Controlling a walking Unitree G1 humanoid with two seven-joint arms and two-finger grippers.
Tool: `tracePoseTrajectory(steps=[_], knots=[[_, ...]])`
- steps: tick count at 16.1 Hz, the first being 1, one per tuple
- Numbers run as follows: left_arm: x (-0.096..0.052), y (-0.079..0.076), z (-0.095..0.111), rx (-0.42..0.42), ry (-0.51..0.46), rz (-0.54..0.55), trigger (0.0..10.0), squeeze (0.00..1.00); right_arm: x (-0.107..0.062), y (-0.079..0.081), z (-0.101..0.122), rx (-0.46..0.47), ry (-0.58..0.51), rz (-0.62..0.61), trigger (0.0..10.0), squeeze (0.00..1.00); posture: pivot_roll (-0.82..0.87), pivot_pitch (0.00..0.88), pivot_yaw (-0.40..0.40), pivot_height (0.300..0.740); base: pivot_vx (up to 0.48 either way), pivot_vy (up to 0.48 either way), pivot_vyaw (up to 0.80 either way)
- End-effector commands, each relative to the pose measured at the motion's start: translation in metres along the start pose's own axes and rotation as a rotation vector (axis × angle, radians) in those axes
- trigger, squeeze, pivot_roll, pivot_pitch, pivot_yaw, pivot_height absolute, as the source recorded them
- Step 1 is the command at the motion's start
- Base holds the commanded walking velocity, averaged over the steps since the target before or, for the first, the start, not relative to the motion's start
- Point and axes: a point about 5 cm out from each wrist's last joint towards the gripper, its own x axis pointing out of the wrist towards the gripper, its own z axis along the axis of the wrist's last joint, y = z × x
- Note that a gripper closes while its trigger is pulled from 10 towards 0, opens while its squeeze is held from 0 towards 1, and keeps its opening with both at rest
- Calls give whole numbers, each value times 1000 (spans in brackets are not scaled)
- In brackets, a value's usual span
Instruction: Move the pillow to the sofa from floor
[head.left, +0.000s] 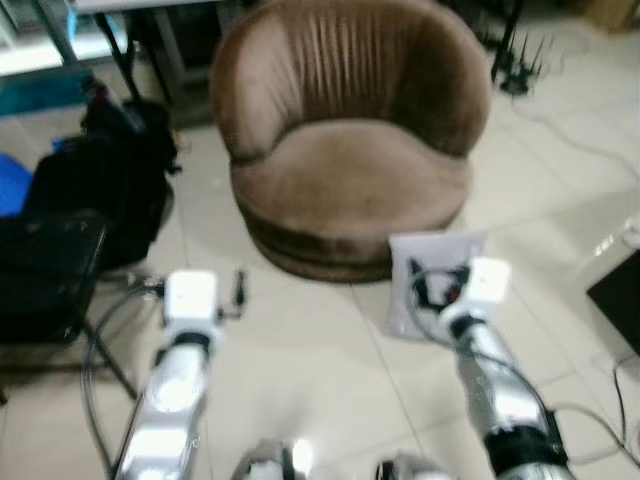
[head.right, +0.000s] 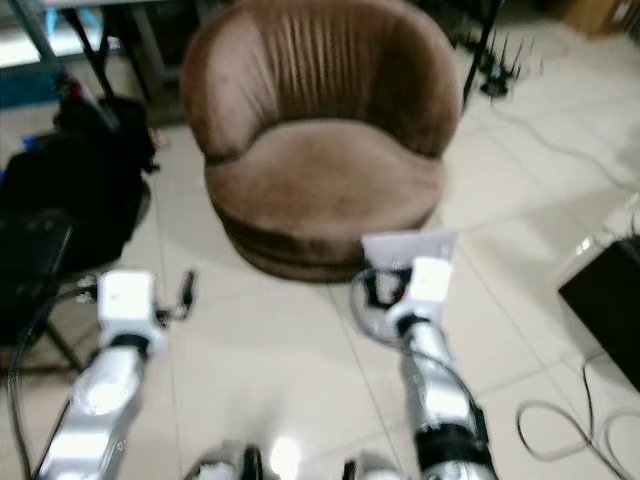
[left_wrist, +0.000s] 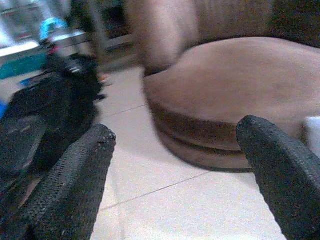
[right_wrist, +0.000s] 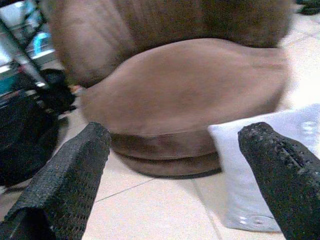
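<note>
1. A round brown sofa (head.left: 345, 150) sits on a pale tiled floor (head.left: 310, 350) — its seat bare, its curved back ribbed.
2. A white pillow (head.left: 405, 275) stands on the floor, its top edge leaning against the sofa's base at the robot's right front.
3. The right end effector (right_wrist: 175, 175) hangs well above the floor in front of the pillow, fingers (right_wrist: 280, 170) spread wide, gripping nothing; the pillow's corner lies by one finger in the wrist view.
4. The left end effector (left_wrist: 180, 175) is likewise held wide apart and empty — aimed at the sofa's left front, over bare tile.
5. A black bag (head.left: 100, 185) and a black chair (head.left: 45, 275) stand at the robot's left, well apart from the pillow.
</note>
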Motion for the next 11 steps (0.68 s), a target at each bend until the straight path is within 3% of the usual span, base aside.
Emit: tracePoseTrajectory(steps=[1,11], knots=[[-2,-7,-3,-25,18,-21,10000,0,-2,-7,2,-8,-1,-15,10000,0,27,144,49,740,0,0,0],[0,-9,-3,-47,17,-21,10000,0,-2,-10,4,-18,-1,-16,10000,0,10,126,43,740,0,0,0]])
